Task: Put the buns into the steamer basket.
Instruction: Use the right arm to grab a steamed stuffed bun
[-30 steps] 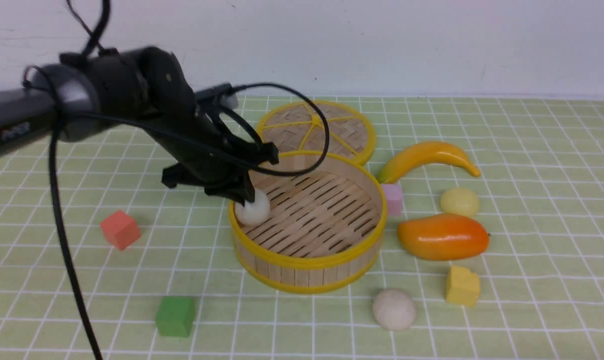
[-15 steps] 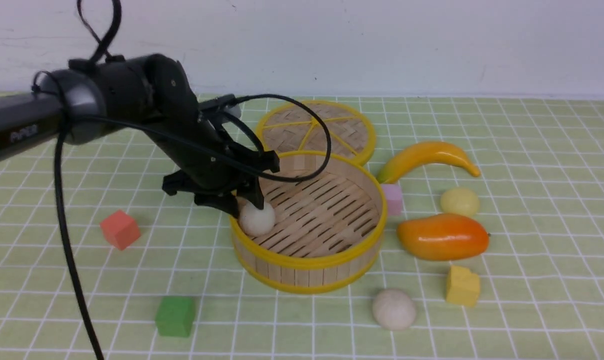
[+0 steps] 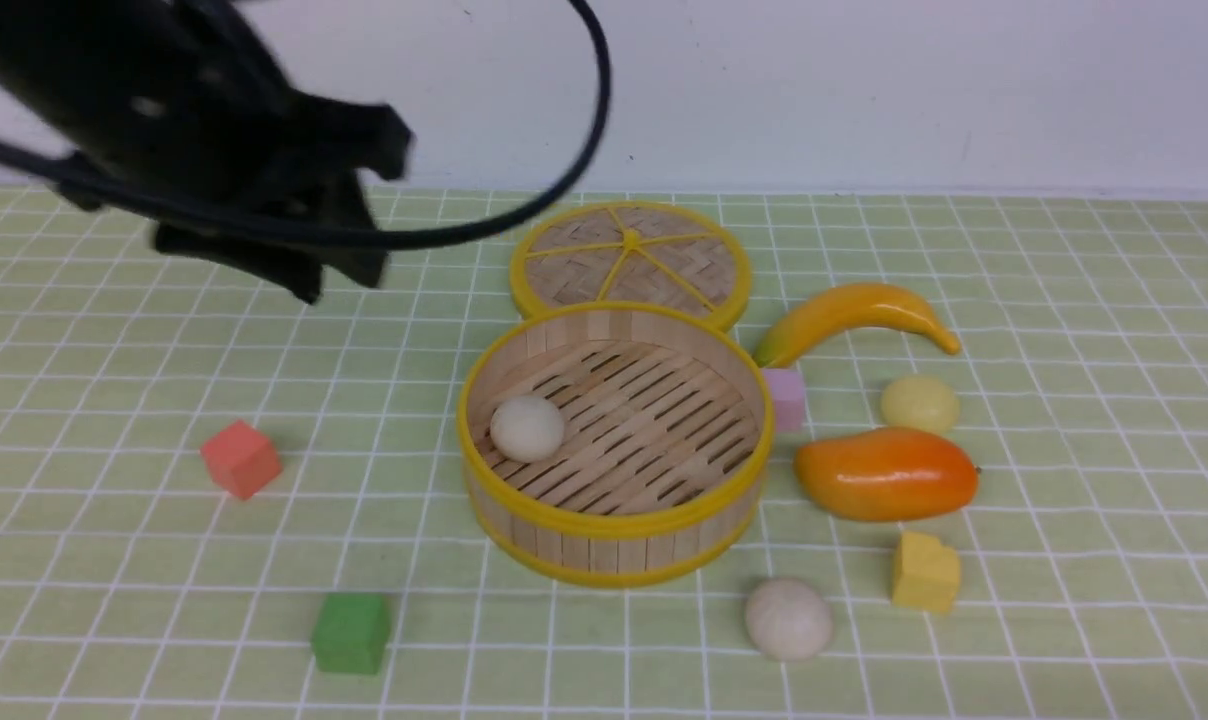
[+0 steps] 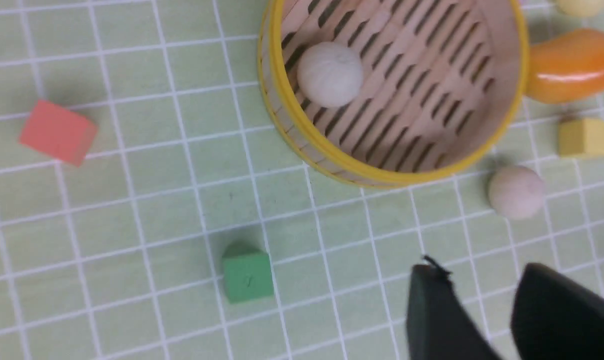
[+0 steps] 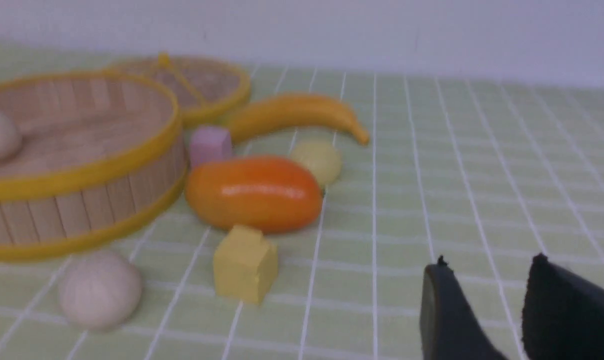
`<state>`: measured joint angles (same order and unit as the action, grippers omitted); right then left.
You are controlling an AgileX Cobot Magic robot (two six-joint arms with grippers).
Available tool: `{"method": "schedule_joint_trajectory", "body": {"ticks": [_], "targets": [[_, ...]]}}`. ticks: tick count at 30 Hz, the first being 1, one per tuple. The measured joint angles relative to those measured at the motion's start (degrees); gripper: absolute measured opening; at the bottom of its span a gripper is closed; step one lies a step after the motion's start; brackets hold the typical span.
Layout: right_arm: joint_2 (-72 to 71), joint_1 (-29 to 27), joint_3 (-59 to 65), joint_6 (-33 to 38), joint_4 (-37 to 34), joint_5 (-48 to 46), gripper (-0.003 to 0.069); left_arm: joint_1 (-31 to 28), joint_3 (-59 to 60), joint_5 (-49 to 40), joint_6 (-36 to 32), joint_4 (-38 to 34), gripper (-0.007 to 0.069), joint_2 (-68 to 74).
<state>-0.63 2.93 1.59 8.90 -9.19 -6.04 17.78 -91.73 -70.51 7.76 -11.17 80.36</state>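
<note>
Basket (image 3: 614, 540) of pale wooden slats, smooth and matt, with yellow rims like plastic. Lid (image 3: 664, 262) of woven wood strips, a bit rough, with yellow spokes. Matt and smooth all over: white bun (image 3: 527, 427), beige bun (image 3: 788, 619) and yellow bun (image 3: 919, 403). Very shiny mango (image 3: 886, 473), like plastic, with a bright glint on top. Smooth banana (image 3: 854, 310) with a softer shine. Dull, flat-faced red block (image 3: 241, 458), green block (image 3: 350, 632) and yellow block (image 3: 925, 571). Matt green table cover (image 3: 1064, 300).
</note>
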Motion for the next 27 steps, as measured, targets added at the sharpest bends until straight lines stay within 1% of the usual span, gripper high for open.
{"method": "schedule_joint_trajectory", "body": {"ticks": [1,3,4,5,8,9,10,11,14,16,17,18,19,20,21,24,27], "targets": [[0.0,0.0,0.0,-0.1,-0.2,0.0,0.0239,0.0,0.2,0.0,0.0,0.0,0.0190,-0.5],[0.0,0.0,0.0,-3.0,-4.4,6.0,0.0239,0.0,3.8,-0.3,0.4,0.1,0.0064,-8.1],[0.0,0.0,0.0,-4.1,-5.7,8.0,0.0239,0.0,5.3,-0.3,0.7,0.1,0.0018,-11.2],[0.0,0.0,0.0,-5.2,-7.1,9.8,0.0239,0.0,7.0,-0.3,1.1,0.3,-0.0008,-13.7],[0.0,0.0,0.0,-10.0,-12.1,16.1,0.0239,0.0,14.2,0.3,2.7,1.1,-0.0013,-23.4],[0.0,0.0,0.0,-10.3,-12.4,16.4,0.0239,0.0,15.2,0.5,2.8,1.2,-0.0013,-24.0],[0.0,0.0,0.0,-12.2,-14.4,19.1,0.0239,0.0,19.7,3.1,3.5,1.6,-0.0013,-29.9],[0.0,0.0,0.0,-12.3,-14.5,19.3,0.0239,0.0,20.3,3.1,3.5,1.6,-0.0013,-30.6],[0.0,0.0,0.0,-12.8,-14.4,21.8,0.0239,0.0,30.7,9.3,4.7,1.9,-0.0013,-42.7],[0.0,0.0,0.0,-12.8,-13.2,21.9,0.0239,0.0,36.7,12.9,7.2,1.9,-0.0013,-49.4],[0.0,0.0,0.0,-12.8,-13.0,21.9,0.0239,0.0,37.3,13.7,7.9,1.9,-0.0013,-50.0],[0.0,0.0,0.0,-12.8,-10.8,21.5,0.0239,0.0,42.7,17.8,10.9,1.7,-0.0013,-55.5],[0.0,0.0,-0.1,-12.8,-10.1,21.1,0.0239,0.0,45.0,19.9,12.1,1.7,-0.0013,-57.8],[0.0,0.0,-0.2,-12.9,-9.9,20.9,0.0239,0.0,45.6,19.9,12.1,1.7,-0.0013,-58.3],[0.0,0.0,-0.8,-13.0,-8.8,19.0,0.0239,0.0,48.7,24.0,13.4,1.9,-0.0013,-61.3],[0.2,0.0,-4.6,-13.1,-6.9,12.8,0.0239,0.0,55.1,33.4,14.0,3.8,-0.0013,-66.6],[4.0,0.0,-12.0,-13.1,-6.5,5.7,0.0239,0.0,59.5,40.0,14.1,6.1,-0.0013,-68.8]]}}
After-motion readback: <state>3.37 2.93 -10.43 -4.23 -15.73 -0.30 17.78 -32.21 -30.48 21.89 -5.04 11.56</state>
